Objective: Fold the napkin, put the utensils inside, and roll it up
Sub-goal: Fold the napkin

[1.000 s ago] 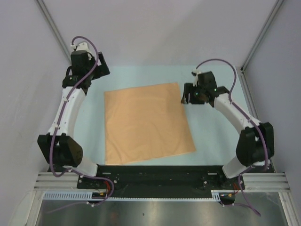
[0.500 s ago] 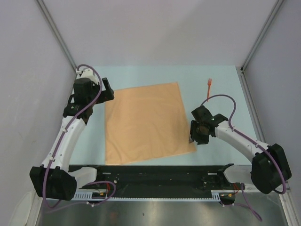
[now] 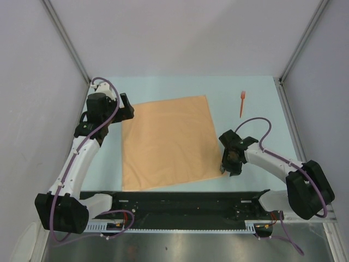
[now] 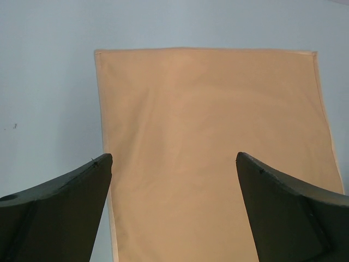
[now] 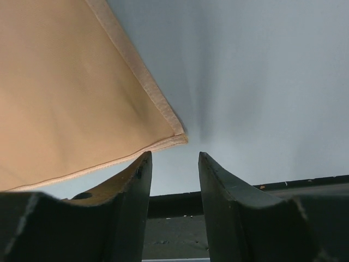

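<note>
The peach-orange napkin (image 3: 166, 142) lies spread flat on the pale blue table. A small red-orange utensil (image 3: 241, 102) lies on the bare table beyond its far right corner. My left gripper (image 3: 128, 109) hovers at the napkin's far left corner. In the left wrist view that gripper (image 4: 173, 157) stands wide open over the napkin (image 4: 212, 120) with nothing between its fingers. My right gripper (image 3: 226, 167) is low at the napkin's near right corner. In the right wrist view the right gripper (image 5: 174, 155) has a narrow gap, empty, just short of the hemmed corner of the napkin (image 5: 65, 93).
A black rail (image 3: 185, 199) with the arm bases runs along the table's near edge, close behind the right gripper, and shows as a dark rail (image 5: 262, 191) in the right wrist view. Grey walls and metal posts (image 3: 302, 41) close in the sides and back.
The right arm swung from the napkin's far right corner down to its near right corner, its jaws narrowing, and uncovered the utensil. The left arm moved in to the far left corner.
</note>
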### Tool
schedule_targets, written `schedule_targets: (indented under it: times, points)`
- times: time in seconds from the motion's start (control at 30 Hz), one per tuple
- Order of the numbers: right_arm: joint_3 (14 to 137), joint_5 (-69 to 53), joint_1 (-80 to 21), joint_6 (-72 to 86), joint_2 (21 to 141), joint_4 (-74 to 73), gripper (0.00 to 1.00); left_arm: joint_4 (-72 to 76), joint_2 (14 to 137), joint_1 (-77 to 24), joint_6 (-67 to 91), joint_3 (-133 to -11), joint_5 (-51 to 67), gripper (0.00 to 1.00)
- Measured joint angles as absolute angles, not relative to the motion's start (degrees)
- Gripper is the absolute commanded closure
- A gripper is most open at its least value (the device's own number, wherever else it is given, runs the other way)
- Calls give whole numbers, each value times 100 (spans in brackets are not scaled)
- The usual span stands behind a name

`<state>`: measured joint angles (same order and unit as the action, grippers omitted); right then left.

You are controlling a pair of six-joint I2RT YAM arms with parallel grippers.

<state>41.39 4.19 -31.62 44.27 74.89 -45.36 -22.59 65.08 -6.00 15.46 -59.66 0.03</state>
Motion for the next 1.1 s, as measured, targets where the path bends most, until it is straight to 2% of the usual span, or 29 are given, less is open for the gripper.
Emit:
schedule_targets:
  times: [0.5,0.7,0.9,1.1]
  points:
    - [4128,642,-3249,4829,8034,-4211,63,-2261,6534,-600,1608,-5966,375,0]
    - [4119,694,-3256,4954,8031,-4211,69,-2268,6573,-600,1647,-5966,478,0]
    - [4082,718,-3236,5017,7994,-4182,81,-2287,6611,-600,1653,-5966,515,1]
    - [4051,631,-3118,5043,7955,-4110,100,-2290,6643,-600,1653,-5966,532,0]
